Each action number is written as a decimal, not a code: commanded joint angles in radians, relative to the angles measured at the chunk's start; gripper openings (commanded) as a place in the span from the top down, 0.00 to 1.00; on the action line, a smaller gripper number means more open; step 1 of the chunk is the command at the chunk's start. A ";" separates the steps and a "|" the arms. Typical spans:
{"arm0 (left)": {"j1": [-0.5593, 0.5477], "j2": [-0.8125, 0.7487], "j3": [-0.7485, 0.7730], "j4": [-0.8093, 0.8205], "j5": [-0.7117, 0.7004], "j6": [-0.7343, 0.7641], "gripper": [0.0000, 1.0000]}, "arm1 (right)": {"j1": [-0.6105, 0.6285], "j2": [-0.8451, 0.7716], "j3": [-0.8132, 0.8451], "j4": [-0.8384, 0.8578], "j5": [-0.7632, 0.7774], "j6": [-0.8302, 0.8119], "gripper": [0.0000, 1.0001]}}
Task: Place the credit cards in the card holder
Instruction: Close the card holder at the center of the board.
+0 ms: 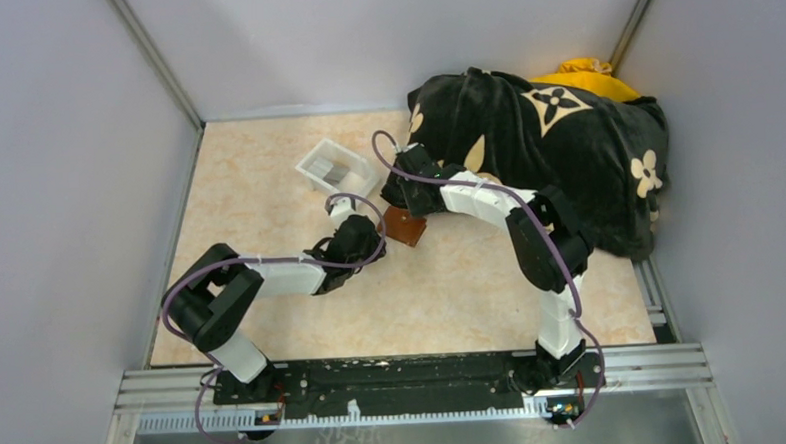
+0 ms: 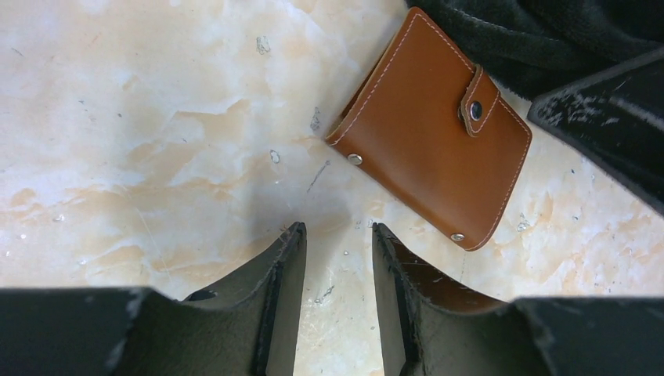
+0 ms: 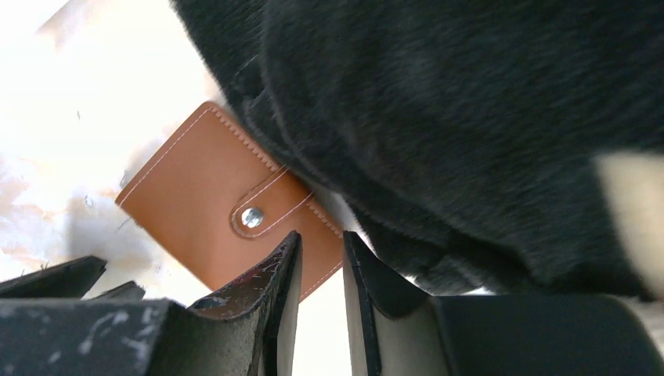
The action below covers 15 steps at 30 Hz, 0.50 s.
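Left gripper (image 2: 338,254) is held a narrow gap open with nothing in it, low over the table just short of the wallet (image 2: 431,133). Right gripper (image 3: 321,258) is likewise slightly parted and empty, poised at the wallet's snap-side edge. The wallet is laid flat and snapped shut, with one edge against the blanket (image 1: 556,145), so the grippers are presumably set either side to brace and unsnap it. Cards (image 1: 339,170) seem to be lying in the tray (image 1: 310,171), close together.
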 commanded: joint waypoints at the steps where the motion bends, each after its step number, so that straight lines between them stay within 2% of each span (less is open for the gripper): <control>1: 0.001 0.014 0.014 -0.063 -0.023 0.019 0.56 | -0.040 -0.048 -0.006 0.115 -0.056 0.030 0.74; 7: 0.001 0.021 0.009 -0.067 -0.029 0.015 0.56 | -0.068 -0.034 -0.008 0.135 -0.054 0.046 0.76; 15: 0.002 0.035 0.006 -0.076 -0.035 0.015 0.56 | -0.077 0.018 0.010 0.088 -0.054 0.045 0.85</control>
